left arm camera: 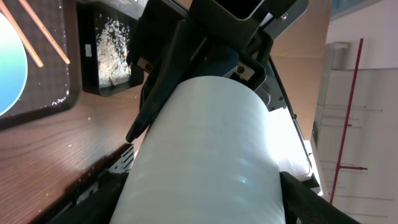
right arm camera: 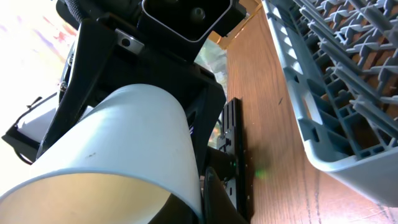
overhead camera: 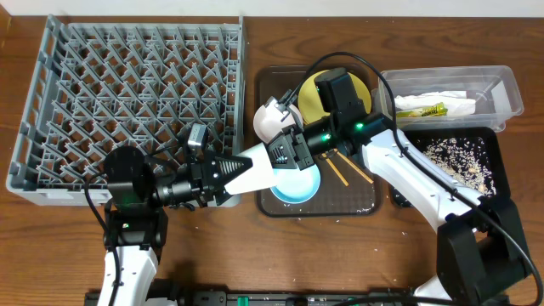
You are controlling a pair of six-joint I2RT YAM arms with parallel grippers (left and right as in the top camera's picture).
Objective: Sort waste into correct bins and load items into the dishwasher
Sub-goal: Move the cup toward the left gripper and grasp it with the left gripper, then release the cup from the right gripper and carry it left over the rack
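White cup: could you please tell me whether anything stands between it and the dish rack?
Nothing visible does. The right end effector holds the white cup, with the left end effector reaching around it, right beside the dish rack's right edge. No other object shows in the gap.

Narrow table strip (overhead camera: 251,89) between dish rack (overhead camera: 127,76) and brown tray (overhead camera: 361,201)

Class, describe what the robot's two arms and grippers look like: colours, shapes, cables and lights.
The left arm and right arm have white rounded links between chunky black joints. The left gripper and right gripper are black and angular. Thin black cables loop along the arms, and a green light glows on the right arm.
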